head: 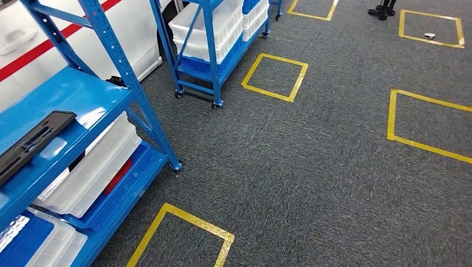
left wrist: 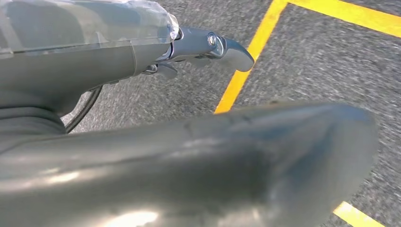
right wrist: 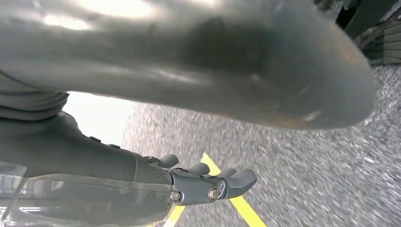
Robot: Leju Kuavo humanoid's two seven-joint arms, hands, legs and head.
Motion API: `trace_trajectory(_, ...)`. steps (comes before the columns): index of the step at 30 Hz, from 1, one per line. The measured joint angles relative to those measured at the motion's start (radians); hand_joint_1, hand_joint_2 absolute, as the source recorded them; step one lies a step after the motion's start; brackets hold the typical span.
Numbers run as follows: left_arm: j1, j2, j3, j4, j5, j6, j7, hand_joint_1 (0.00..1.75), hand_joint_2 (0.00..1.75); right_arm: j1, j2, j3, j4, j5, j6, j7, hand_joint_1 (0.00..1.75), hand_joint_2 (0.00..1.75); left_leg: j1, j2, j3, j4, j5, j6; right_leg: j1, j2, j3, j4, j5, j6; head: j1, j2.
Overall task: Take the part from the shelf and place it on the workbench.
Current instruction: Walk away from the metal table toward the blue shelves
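A: Over on the left of the head view stands the blue metal shelf rack (head: 119,58), and on its upper blue board lies the flat black plastic part (head: 30,142) with long slots cut through it, flat on the board and running off the picture's edge.

B: Under that board, white plastic bins (head: 94,167) sit stacked on the lower level, with something red just behind them.

A: Grey speckled carpet (head: 311,167) all round, marked with yellow tape squares (head: 274,77). A second blue rack on castors (head: 214,47) stands further back, loaded with more white bins.

B: And the hands?

A: The left wrist view has the left robot hand (left wrist: 198,61) over the carpet, beside a yellow tape line. Thick grey thumb stretched out, darker fingers (left wrist: 234,49) extended, nothing between them: it's wide and holding nothing.

B: Same on the other side. The right robot hand (right wrist: 203,142) hangs above carpet and tape, fingers (right wrist: 236,182) reaching out side by side, thumb apart from them, empty.

A: So the part is on the shelf board, well apart from both hands.
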Motion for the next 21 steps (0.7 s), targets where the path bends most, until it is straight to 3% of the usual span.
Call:
trace_trajectory(1, 0.002, 0.0, 0.001, 0.0, 0.0, 0.003, -0.003, 0.0, 0.0, 0.0, 0.0, 0.0, 0.0, 0.0, 0.002, -0.001, 0.0, 0.0, 0.0, 0.002, -0.009, 0.022, 0.0, 0.003, 0.003, -0.013, 0.0, 0.0, -0.001, -0.002, 0.0, 0.0)
trace_trajectory(2, 0.003, -0.001, 0.003, 0.0, 0.001, 0.006, -0.006, 0.0, 0.0, -0.001, 0.002, 0.001, 0.0, 0.0, 0.004, -0.004, 0.0, 0.0, -0.002, 0.004, 0.004, 0.0, 0.02, 0.007, 0.006, -0.026, 0.002, 0.0, -0.002, -0.003, 0.0, 0.0)
trace_trajectory(3, 0.005, 0.0, 0.005, 0.0, 0.003, 0.009, -0.01, 0.0, 0.0, -0.002, 0.004, 0.003, 0.0, 0.0, 0.005, -0.008, 0.0, 0.0, -0.005, 0.013, 0.035, -0.058, 0.052, 0.014, 0.009, -0.038, 0.004, 0.0, -0.004, -0.003, 0.0, 0.0)
trace_trajectory(5, 0.003, 0.004, 0.009, 0.0, 0.004, 0.012, -0.017, 0.0, 0.0, -0.004, 0.012, 0.006, 0.0, 0.0, 0.005, -0.017, 0.0, 0.0, -0.019, 0.057, 0.108, -0.201, 0.106, 0.032, 0.013, -0.06, 0.01, 0.001, -0.008, -0.001, 0.0, 0.0)
trace_trajectory(7, 0.0, 0.011, 0.012, -0.001, 0.003, 0.013, -0.025, 0.0, 0.0, -0.006, 0.02, 0.008, 0.001, -0.002, 0.005, -0.021, 0.0, 0.0, -0.032, 0.085, 0.137, -0.267, 0.119, 0.046, 0.014, -0.081, 0.013, 0.001, -0.011, 0.006, 0.0, 0.0)
trace_trajectory(9, 0.003, 0.02, 0.015, -0.001, 0.002, 0.013, -0.035, 0.0, 0.0, -0.013, 0.028, 0.009, 0.001, -0.004, 0.005, -0.019, 0.0, 0.0, -0.032, 0.066, 0.138, -0.276, 0.124, 0.053, 0.015, -0.098, 0.016, -0.001, -0.013, 0.015, 0.0, 0.0)
trace_trajectory(11, 0.008, 0.029, 0.019, -0.001, 0.006, 0.013, -0.046, 0.0, 0.0, -0.016, 0.036, 0.009, 0.001, -0.005, 0.006, -0.013, 0.0, 0.0, -0.025, 0.046, 0.146, -0.292, 0.135, 0.059, 0.012, -0.063, 0.011, 0.02, -0.031, 0.025, 0.0, 0.0)
trace_trajectory(13, 0.006, 0.035, 0.022, -0.001, 0.008, 0.013, -0.051, 0.0, 0.0, -0.014, 0.043, 0.009, 0.001, -0.006, 0.006, -0.006, 0.0, 0.0, -0.019, 0.025, 0.148, -0.301, 0.143, 0.064, 0.005, -0.001, -0.029, 0.111, -0.084, 0.034, 0.0, 0.0)
trace_trajectory(15, 0.005, 0.042, 0.022, -0.002, 0.002, 0.013, -0.05, 0.0, 0.0, -0.008, 0.049, 0.009, 0.002, -0.01, 0.006, -0.004, 0.0, 0.0, -0.018, 0.0, 0.146, -0.299, 0.145, 0.066, -0.003, 0.022, -0.09, 0.234, -0.135, 0.041, 0.0, 0.0)
trace_trajectory(16, 0.006, 0.044, 0.022, -0.002, -0.003, 0.013, -0.049, 0.0, 0.0, -0.006, 0.051, 0.009, 0.002, -0.014, 0.005, -0.006, 0.0, 0.0, -0.017, -0.013, 0.146, -0.298, 0.144, 0.065, -0.006, 0.023, -0.108, 0.264, -0.136, 0.044, 0.0, 0.0)
trace_trajectory(17, 0.007, 0.046, 0.022, -0.002, -0.008, 0.012, -0.049, 0.0, 0.0, -0.004, 0.052, 0.009, 0.002, -0.019, 0.003, -0.01, 0.0, 0.0, -0.016, -0.027, 0.146, -0.296, 0.144, 0.063, -0.009, 0.025, -0.109, 0.259, -0.117, 0.047, 0.0, 0.0)
trace_trajectory(19, 0.009, 0.049, 0.022, -0.002, -0.015, 0.005, -0.052, 0.0, 0.0, -0.003, 0.053, 0.009, 0.002, -0.028, -0.001, -0.019, 0.0, 0.0, -0.012, -0.053, 0.147, -0.288, 0.14, 0.056, -0.017, 0.04, -0.063, 0.146, -0.042, 0.052, 0.0, 0.0)
trace_trajectory(21, 0.006, 0.054, 0.022, -0.002, -0.016, -0.006, -0.054, 0.0, 0.0, -0.003, 0.056, 0.008, 0.002, -0.032, -0.011, -0.025, 0.0, 0.0, -0.01, -0.075, 0.14, -0.275, 0.133, 0.044, -0.02, 0.074, -0.019, 0.04, 0.001, 0.052, 0.0, 0.0)
